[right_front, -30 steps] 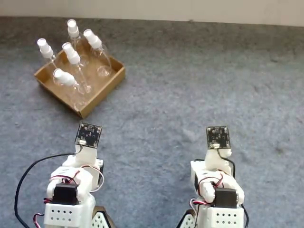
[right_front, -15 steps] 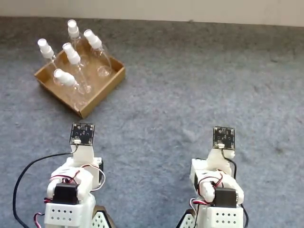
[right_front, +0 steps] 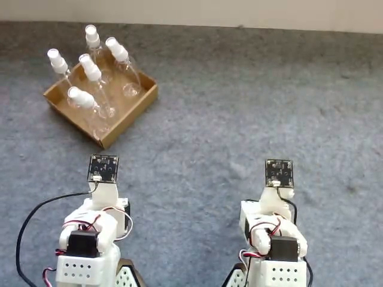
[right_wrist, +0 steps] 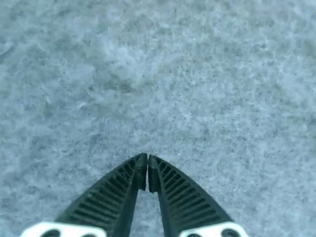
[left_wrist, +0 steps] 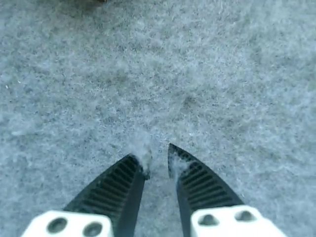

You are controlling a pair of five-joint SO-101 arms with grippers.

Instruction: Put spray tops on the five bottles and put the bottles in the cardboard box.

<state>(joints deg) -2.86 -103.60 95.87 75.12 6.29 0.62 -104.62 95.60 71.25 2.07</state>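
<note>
The cardboard box (right_front: pixel 131 117) sat at the far left of the grey, felt-covered tabletop (right_front: pixel 257 95), turned at an angle so that one corner pointed toward the arms. All five bottles (right_front: pixel 97 84) stood inside it, clear and upright, close together, each one capped with a white spray top (right_front: pixel 90 66). The left arm (right_front: pixel 96 230) was folded back at the near edge, with the box ahead of it and slightly to its left, well apart from it across bare fabric. In its wrist view, the left claw (left_wrist: pixel 157 165) hovered low over the fabric with its black ribbed fingers (left_wrist: pixel 121 185) parted by a narrow gap, gripping nothing. The right arm (right_front: pixel 272 236) sat beside it at the near edge, farther from the box, which lay well off to its far left. The right claw (right_wrist: pixel 147 170) was closed down to a hairline slit, its tips all but touching, and it held nothing above the grey fabric.
</note>
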